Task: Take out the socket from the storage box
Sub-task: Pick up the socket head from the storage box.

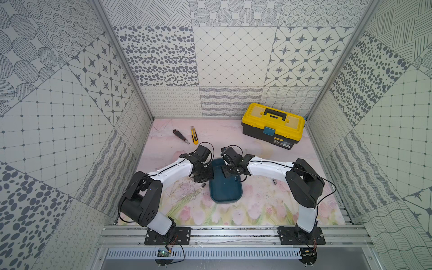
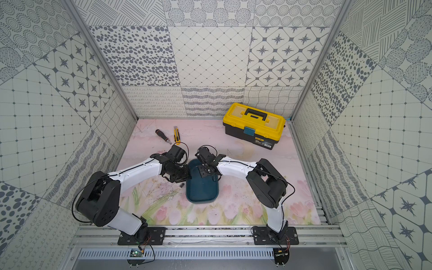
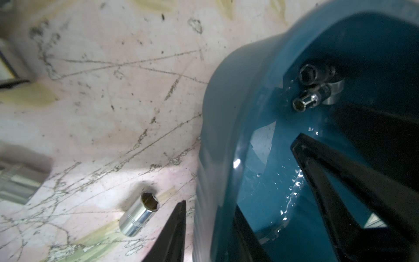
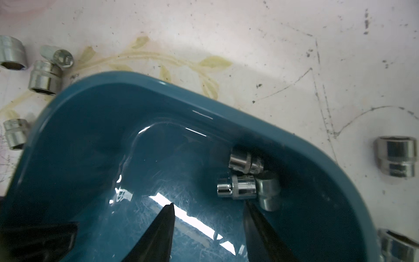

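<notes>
Right gripper (image 4: 208, 204), jaws parted and empty inside the storage box (image 4: 204, 106), should straddle the nearest socket (image 4: 237, 188) squarely before clenching.

Top views look down over the whole table (image 1: 257, 210) — wrist views, close in, share the storage box (image 4: 136, 95).

The storage box (image 1: 225, 190) is glossy dark teal-blue; the sockets (image 4: 242, 188) inside it are mirror-bright chrome. Under it the tabletop (image 1: 257, 205) is pale pink, printed with pink tulips and green leaves, scored by dark scratches. Beyond the storage box, the toolbox (image 1: 285, 127) has a yellow lid, black body and handle, teal latch. The walls (image 1: 233, 56) around show grey-on-white dots, stars, grids, waves.
</notes>
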You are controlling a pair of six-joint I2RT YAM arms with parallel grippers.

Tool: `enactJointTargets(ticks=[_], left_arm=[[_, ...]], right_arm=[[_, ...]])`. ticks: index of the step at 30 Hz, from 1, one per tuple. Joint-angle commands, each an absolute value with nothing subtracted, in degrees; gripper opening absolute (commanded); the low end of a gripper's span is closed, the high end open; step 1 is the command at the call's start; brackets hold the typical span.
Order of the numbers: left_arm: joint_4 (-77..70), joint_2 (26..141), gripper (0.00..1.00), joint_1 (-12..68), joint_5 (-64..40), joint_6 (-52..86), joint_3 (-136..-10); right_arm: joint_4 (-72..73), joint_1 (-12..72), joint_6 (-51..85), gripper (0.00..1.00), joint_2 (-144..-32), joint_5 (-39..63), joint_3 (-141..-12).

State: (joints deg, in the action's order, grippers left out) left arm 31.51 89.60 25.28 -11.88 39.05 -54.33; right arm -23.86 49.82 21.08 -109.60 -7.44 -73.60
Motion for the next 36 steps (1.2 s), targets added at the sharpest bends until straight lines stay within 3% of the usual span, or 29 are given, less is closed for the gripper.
enactJointTargets(ticks=[1, 15, 29, 36], left_arm=[[29.0, 89.1, 0.34, 24.9, -12.8, 40.4, -53.6], [28.3, 88.7, 0.34, 24.7, -13.0, 40.1, -53.2], [27.3, 88.7, 0.34, 24.8, -13.3, 40.1, -52.6], [26.7, 88.6, 0.34, 24.7, -13.6, 39.9, -52.0]], right_arm=[[-23.2, 50.0, 22.0, 0.55, -111.3, -11.2, -75.4], [-25.8, 50.0, 28.7, 0.55, -113.2, -14.1, -76.1], [-27.2, 49.9, 36.8, 0.41, -112.7, -15.9, -74.8], [-28.7, 50.1, 38.0, 0.47, -112.4, -17.6, -74.9]])
